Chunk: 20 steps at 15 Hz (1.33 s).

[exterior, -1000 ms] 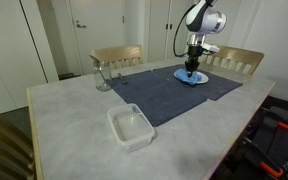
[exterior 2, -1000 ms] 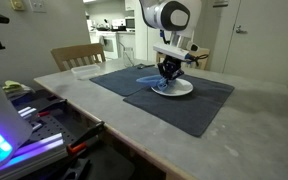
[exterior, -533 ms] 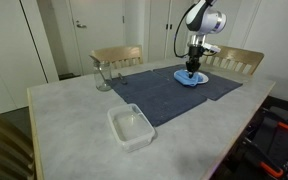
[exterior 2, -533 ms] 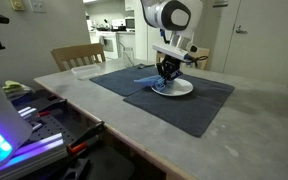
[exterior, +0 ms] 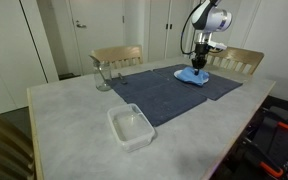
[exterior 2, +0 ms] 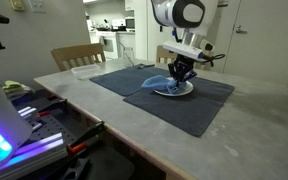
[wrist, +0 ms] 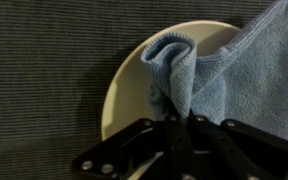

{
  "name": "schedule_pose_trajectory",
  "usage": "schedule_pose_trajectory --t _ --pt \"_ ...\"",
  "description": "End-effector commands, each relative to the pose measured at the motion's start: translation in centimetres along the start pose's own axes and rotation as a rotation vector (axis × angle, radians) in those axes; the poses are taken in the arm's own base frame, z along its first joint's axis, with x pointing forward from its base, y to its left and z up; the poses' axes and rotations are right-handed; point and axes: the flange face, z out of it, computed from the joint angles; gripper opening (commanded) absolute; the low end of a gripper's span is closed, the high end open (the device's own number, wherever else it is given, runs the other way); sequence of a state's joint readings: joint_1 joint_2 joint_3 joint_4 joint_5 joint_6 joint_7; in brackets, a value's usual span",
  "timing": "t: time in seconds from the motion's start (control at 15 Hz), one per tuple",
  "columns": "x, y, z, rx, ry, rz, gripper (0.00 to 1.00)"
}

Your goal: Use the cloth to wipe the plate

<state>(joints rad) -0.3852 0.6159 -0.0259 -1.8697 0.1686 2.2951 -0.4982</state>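
Observation:
The light-blue cloth [wrist: 206, 70] lies bunched on the round white plate [wrist: 132, 82], which rests on the dark navy mat [wrist: 44, 80]. In the wrist view my gripper [wrist: 181, 118] is shut, pinching a raised fold of the cloth between its black fingers. In both exterior views the gripper [exterior: 200, 64] [exterior 2: 181, 75] points straight down over the plate [exterior: 203, 83] [exterior 2: 185, 90], with the cloth [exterior: 189, 75] [exterior 2: 159, 84] spread across it and trailing off one side. Much of the plate is hidden under the cloth.
A clear square plastic container [exterior: 131, 125] sits near the table's front edge. A glass [exterior: 102, 76] stands beside the mat [exterior: 154, 92]. Wooden chairs [exterior: 117, 57] [exterior: 234, 60] line the far side. Cables and equipment [exterior 2: 34, 120] lie beyond the table's edge.
The gripper has slid sideways across the plate, dragging the cloth with it. It has stayed shut on the cloth.

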Motion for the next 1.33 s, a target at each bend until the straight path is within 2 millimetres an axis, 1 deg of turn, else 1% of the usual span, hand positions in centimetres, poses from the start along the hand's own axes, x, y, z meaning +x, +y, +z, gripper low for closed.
schedule_pose_trajectory --t 0.0,0.13,0.27,0.53,0.8,1.07,1.27 --pt "0.4 2.5 -0.4 -0.014 0.011 0.025 0.02" --pt "0.4 3.3 -0.8 -0.037 0.028 0.034 0.02" --pt "0.4 3.4 -0.9 -0.045 0.034 0.034 0.02" --pt "0.4 2.3 -0.4 -0.068 0.041 0.008 0.02" --pt "0.3 0.1 0.5 -0.096 0.041 -0.048 0.02" --pt "0.7 -2.9 1.4 -0.098 0.047 -0.094 0.02" --pt "1.0 -4.9 1.6 -0.092 0.056 -0.124 0.02"
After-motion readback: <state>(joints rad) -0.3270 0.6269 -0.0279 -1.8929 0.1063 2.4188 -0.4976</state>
